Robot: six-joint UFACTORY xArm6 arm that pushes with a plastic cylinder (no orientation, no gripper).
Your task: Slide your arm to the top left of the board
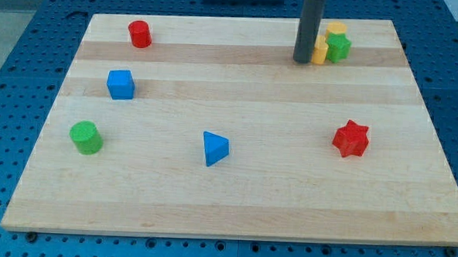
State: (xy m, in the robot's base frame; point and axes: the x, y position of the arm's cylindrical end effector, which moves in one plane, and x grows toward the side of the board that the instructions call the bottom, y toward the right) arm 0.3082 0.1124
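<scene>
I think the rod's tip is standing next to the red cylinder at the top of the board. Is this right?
Not quite. The camera view shows my tip at the top, but beside the yellow block and green block toward the view's right. The red cylinder stands apart at the top left.

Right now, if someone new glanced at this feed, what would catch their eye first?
Probably the dark rod coming down at the view's top right, my tip resting on the wooden board right beside a tight cluster of yellow blocks and a green star. Next, the bright red star alone at the right, and the blue triangular block near the middle.
</scene>
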